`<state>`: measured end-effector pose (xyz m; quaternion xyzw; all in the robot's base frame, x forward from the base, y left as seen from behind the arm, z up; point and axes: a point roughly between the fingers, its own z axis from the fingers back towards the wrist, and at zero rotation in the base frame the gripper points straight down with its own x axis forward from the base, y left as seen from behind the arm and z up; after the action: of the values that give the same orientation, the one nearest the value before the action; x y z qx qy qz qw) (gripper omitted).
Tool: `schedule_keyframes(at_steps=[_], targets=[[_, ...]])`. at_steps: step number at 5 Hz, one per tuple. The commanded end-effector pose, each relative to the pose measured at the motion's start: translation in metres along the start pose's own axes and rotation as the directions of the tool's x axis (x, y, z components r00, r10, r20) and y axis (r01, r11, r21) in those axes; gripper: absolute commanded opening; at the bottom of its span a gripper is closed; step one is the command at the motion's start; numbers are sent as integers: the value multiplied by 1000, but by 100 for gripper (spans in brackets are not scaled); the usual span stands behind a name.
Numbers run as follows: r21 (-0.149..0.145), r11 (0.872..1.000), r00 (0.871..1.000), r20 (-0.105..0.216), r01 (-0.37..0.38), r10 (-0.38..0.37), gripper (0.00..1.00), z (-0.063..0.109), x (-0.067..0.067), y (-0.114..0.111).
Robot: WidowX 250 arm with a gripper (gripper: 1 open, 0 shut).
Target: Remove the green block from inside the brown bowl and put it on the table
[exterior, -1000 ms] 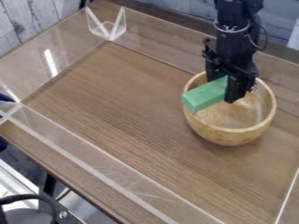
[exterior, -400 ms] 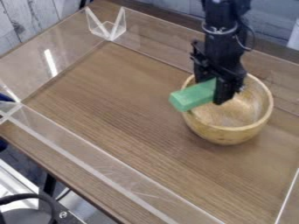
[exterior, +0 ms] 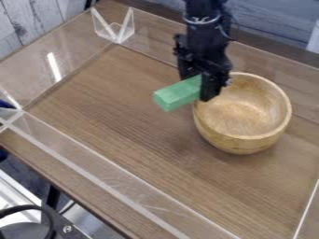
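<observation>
- A round black part sits at the near left corner of the view, partly cut off by the edge
- A clear wall runs slantwise along the near left side of the table, whose brown top shows wood grain
- The bowl, round and light tan, stands on the right part of the table, open side up, its pale inside in plain view
- The block, bright green, is out of the bowl, just beside its left rim in the view and tilted, its lower end toward the near left; whether it touches the rim or the table I cannot tell
- The gripper, black, reaches in from the far side, its jaws partly open, closed on the block's far right end
- A clear, pointed piece stands at the far left
</observation>
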<state>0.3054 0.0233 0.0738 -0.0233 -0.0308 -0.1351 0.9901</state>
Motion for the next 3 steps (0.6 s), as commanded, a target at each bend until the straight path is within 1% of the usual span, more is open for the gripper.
schedule_keyframes(at_steps=[1,2,3], targets=[[36,999,998,49,-38,36,0,18,-11,16],[46,996,997,19,-72,71,0,10,-22,27],[56,994,996,-16,-92,93,0,-4,-40,36]])
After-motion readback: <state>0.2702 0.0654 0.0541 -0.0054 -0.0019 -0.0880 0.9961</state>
